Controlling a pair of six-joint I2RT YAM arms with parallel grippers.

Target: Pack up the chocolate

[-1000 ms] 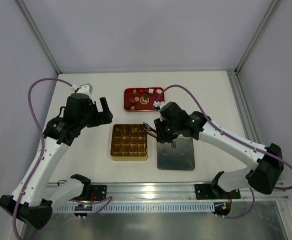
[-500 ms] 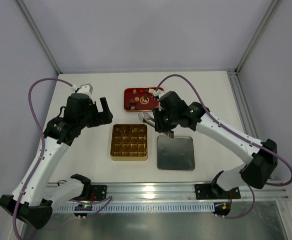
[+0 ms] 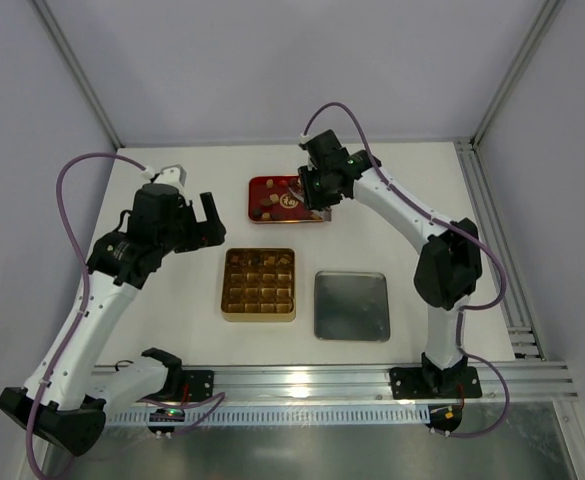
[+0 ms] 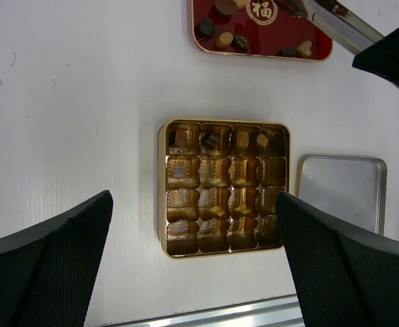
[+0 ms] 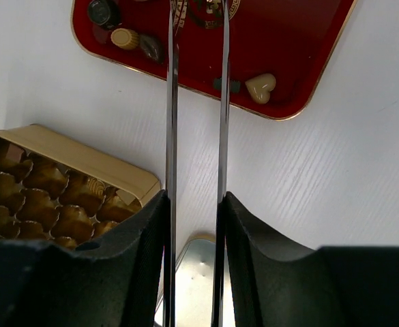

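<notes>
Several small chocolates lie in the red tray [image 3: 272, 186]: a cream heart [image 5: 260, 87], a round light one [image 5: 125, 37] and dark ones [image 5: 102, 10]. A few pieces [image 4: 179, 139] sit in the top row of the gold grid box [image 3: 259, 283]. My right gripper [image 3: 309, 192] is shut on metal tweezers [image 5: 221, 102]. Their two blades stand apart with nothing between them and reach over the red tray [image 5: 288, 48]. My left gripper [image 4: 192, 199] is open and empty, high above the gold box [image 4: 223, 187].
A silver lid [image 3: 351, 305] lies flat right of the gold box; it also shows in the left wrist view [image 4: 339, 194]. A metal rail runs along the table's near edge [image 3: 302, 378]. Frame posts stand at the back corners.
My right arm has swung back from above the gold box and silver lid to the red tray, carrying the tweezers. The left arm has not moved.
</notes>
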